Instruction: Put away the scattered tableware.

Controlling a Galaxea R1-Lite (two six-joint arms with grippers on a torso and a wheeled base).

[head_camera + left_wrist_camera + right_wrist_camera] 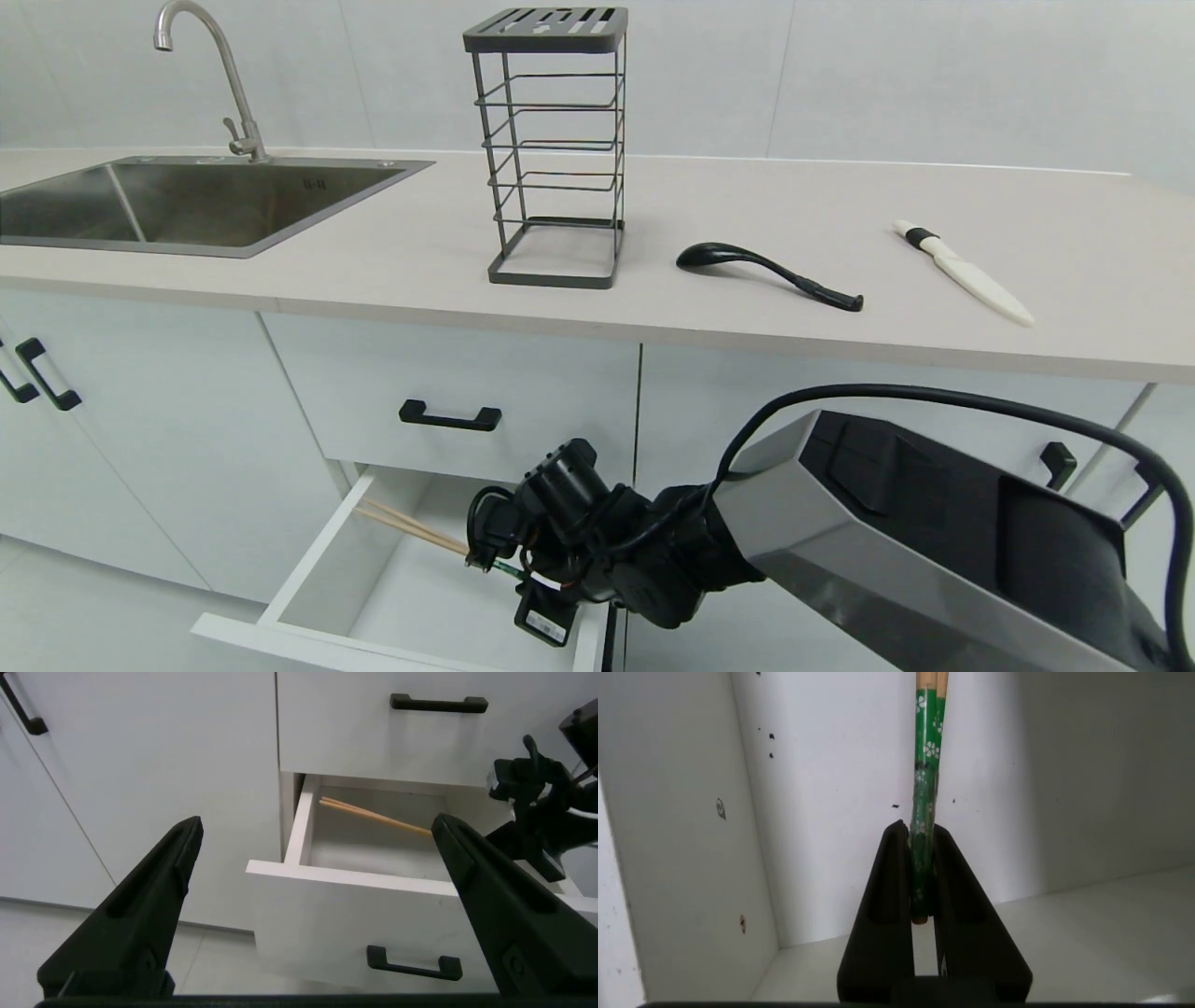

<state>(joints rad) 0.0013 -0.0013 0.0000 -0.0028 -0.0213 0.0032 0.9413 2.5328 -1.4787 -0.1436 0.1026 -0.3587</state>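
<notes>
My right gripper [485, 551] hangs inside the open white drawer [280, 607], shut on a pair of wooden chopsticks [411, 527] with green flowered ends [924, 793]. The chopsticks [374, 817] slant toward the drawer's back left corner. My left gripper [318, 905] is open and empty, low in front of the drawer front [355, 924]. On the counter lie a black ladle [766, 269] and a white knife with a black band [966, 273].
A dark wire rack with a slotted top [551, 140] stands mid-counter. A steel sink [187, 196] with a tap [210, 65] is at the left. Closed drawers and cabinet doors with black handles [450, 416] surround the open drawer.
</notes>
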